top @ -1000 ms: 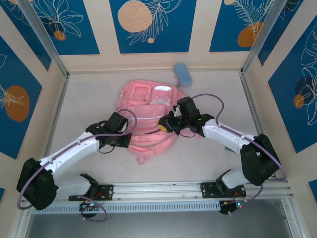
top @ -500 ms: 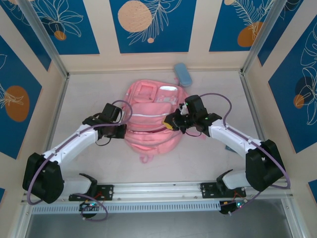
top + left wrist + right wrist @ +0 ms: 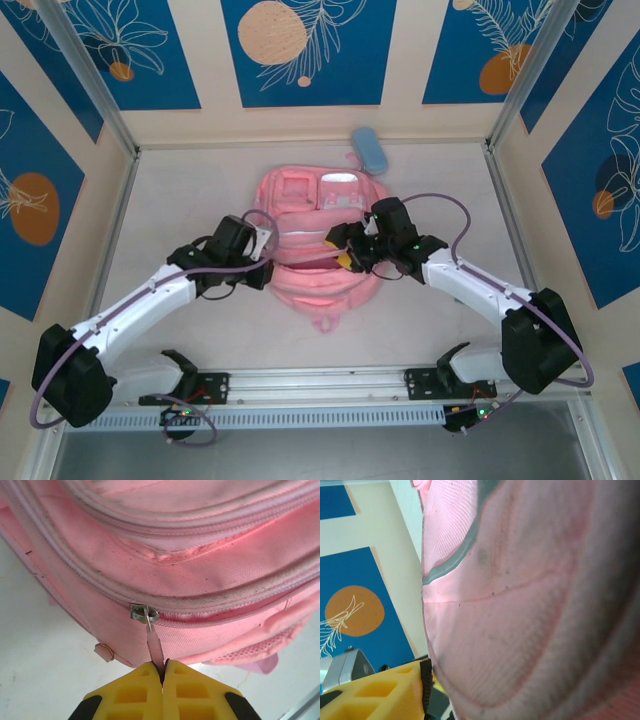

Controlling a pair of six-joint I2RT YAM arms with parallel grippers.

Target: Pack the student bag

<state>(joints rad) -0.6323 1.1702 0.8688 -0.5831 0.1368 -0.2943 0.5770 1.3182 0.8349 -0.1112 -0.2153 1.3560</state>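
you're early in the packing, by my reading: the student bag (image 3: 310,282) lies flat at the middle of the desk (image 3: 175,190), and the light-blue pencil case (image 3: 369,150) sits outside it, at the bag's 1 o'clock by the back wall. the step in hand looks like working a zipper. your left gripper (image 3: 163,669) has its yellow jaws clenched on the thin pink pull tab (image 3: 155,647), which hangs from a small metal slider (image 3: 144,613) on a curved zipper seam. how far that seam is open i cannot tell. your right gripper (image 3: 342,255) presses into the bag at its 3 o'clock side, but whether its jaws are closed on anything i cannot tell. the bag is soft woven pink fabric, slightly soiled, with piped ridges, a mesh panel and a rounded, slumping shape.
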